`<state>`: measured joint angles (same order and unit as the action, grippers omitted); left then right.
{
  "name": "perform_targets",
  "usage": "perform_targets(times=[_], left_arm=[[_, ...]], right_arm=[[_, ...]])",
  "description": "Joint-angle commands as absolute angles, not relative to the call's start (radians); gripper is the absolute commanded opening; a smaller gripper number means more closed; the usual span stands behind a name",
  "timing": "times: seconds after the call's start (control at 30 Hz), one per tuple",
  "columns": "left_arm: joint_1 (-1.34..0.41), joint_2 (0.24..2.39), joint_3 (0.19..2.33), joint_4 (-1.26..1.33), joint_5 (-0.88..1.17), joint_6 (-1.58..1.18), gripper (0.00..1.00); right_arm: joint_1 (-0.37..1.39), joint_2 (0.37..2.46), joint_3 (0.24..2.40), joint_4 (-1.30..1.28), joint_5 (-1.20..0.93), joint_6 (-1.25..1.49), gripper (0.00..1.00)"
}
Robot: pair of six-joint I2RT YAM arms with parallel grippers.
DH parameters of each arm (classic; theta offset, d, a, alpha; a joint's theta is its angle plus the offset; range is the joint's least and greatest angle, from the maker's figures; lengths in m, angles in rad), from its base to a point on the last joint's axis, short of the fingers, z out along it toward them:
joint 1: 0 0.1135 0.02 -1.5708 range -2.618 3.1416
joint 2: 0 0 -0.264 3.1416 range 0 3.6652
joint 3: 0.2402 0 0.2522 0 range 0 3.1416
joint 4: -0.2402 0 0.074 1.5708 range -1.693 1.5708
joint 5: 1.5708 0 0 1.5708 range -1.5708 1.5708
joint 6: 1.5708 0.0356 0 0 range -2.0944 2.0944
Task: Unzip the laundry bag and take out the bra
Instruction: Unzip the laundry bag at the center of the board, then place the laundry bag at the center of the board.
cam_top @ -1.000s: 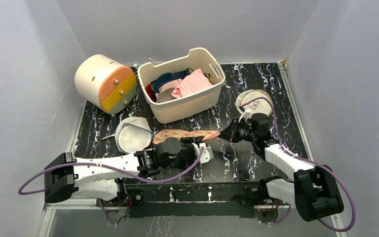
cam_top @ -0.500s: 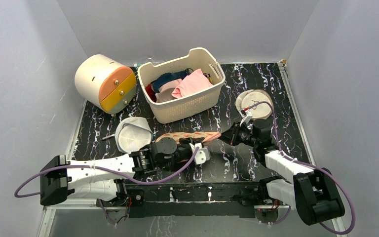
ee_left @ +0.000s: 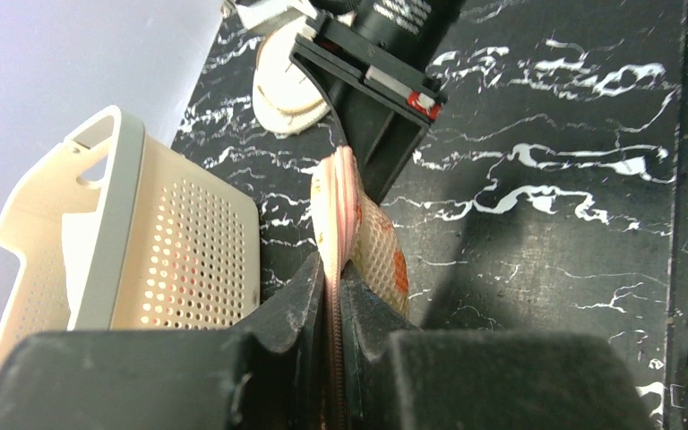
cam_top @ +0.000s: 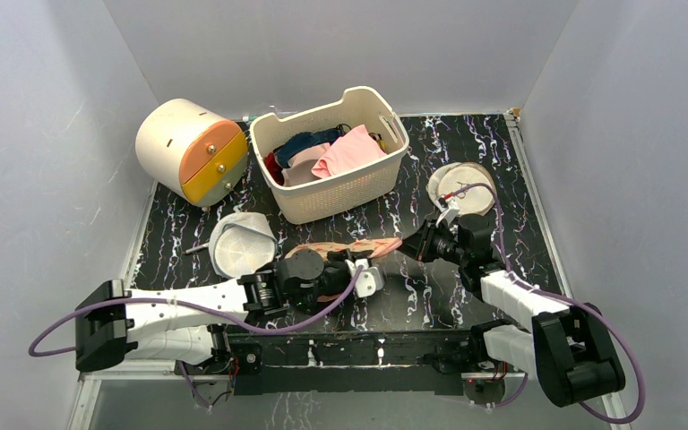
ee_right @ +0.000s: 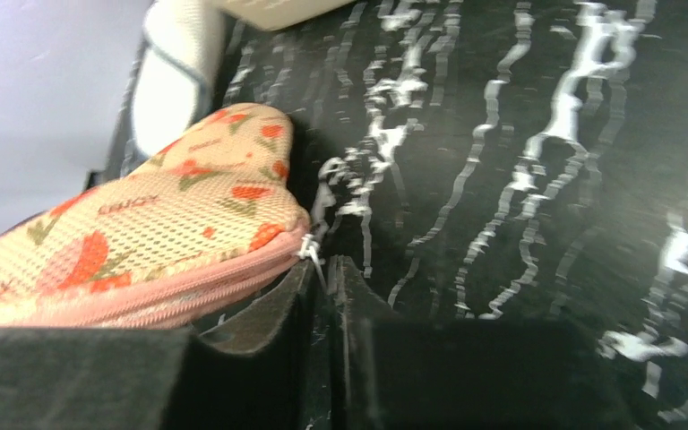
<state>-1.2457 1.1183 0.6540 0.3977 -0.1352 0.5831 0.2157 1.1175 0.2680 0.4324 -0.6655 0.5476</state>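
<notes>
The laundry bag (cam_top: 345, 248), beige mesh with red-orange flowers and pink trim, is held zipped shut above the black mat in front of the basket. My left gripper (cam_top: 345, 260) is shut on the bag's pink zipper seam (ee_left: 334, 269) at its left half; the bag (ee_left: 358, 224) runs away from my fingers. My right gripper (cam_top: 412, 244) is shut on the metal zipper pull (ee_right: 315, 255) at the bag's right end (ee_right: 161, 233). The black bra is hidden.
A white perforated basket (cam_top: 358, 193) with pink and dark blue garments stands behind the bag. A white dome mesh bag (cam_top: 240, 242) lies to the left, a round mesh disc (cam_top: 464, 186) to the right, a cream drum with orange lid (cam_top: 188, 148) at far left.
The left arm has shifted slightly with the bag held in it. The right gripper was already at the bag's right end and stays there.
</notes>
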Motion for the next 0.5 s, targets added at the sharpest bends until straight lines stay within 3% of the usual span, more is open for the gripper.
perform_targets(times=[0.0, 0.07, 0.47], left_arm=[[-1.251, 1.194, 0.713, 0.468, -0.211, 0.588, 0.00], [-1.252, 1.238, 0.698, 0.515, -0.253, 0.594, 0.00], [-1.252, 1.349, 0.756, 0.462, -0.117, 0.436, 0.00]], right_arm=[[0.204, 1.048, 0.406, 0.108, -0.365, 0.526, 0.21], [0.204, 1.011, 0.446, -0.015, -0.269, 0.538, 0.32], [0.204, 0.638, 0.614, -0.400, -0.025, 0.576, 0.59]])
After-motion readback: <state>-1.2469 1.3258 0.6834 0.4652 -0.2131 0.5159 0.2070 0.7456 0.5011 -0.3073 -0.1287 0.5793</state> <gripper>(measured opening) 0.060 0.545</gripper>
